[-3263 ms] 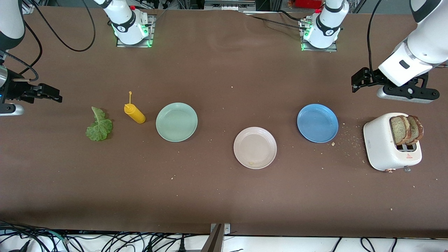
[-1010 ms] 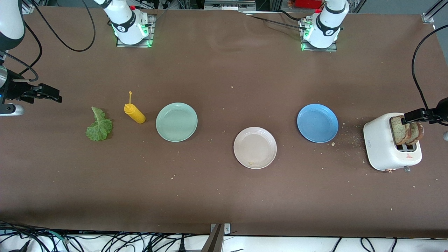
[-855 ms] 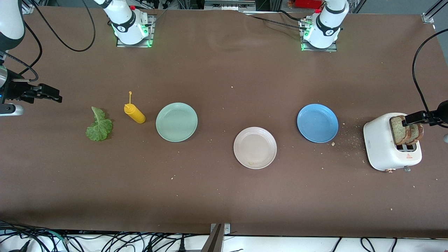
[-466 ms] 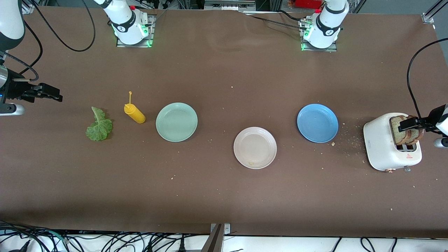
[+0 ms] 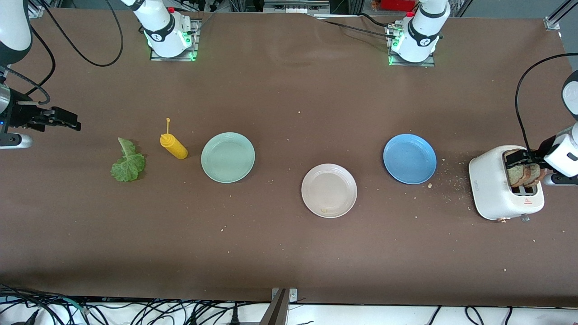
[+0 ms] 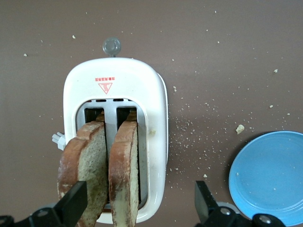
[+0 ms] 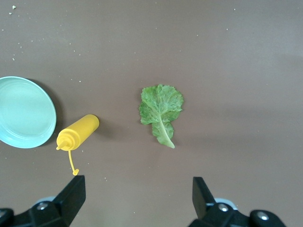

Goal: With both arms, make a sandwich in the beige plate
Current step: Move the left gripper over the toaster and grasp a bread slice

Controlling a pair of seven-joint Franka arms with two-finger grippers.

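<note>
Waiting at the right arm's end of the table, the right gripper (image 5: 67, 122) hangs with fingers wide and empty, over bare table beside the lettuce leaf (image 5: 128, 163). Next along the row: yellow sauce bottle (image 5: 174, 146) lying on its side, mint-green plate (image 5: 228, 157), then the beige plate (image 5: 329, 190) — bare except for a crumb, nearer the front camera than the other plates. Blue plate (image 5: 409, 159) follows, crumbs scattered beside it. At the left arm's end, the white toaster (image 5: 494, 185) holds two bread slices (image 6: 102, 165) standing in its slots. Left gripper (image 5: 524, 159) is right over them, fingers (image 6: 73, 203) wide, nothing held yet — wrist view shows one finger over the left-hand slice and the other out past the toaster's right side. Step in hand looks like fetching the first slice. Next move likely calls for lowering, centring on one slice only, then pinching and pulling straight up so the toaster stays put.
</note>
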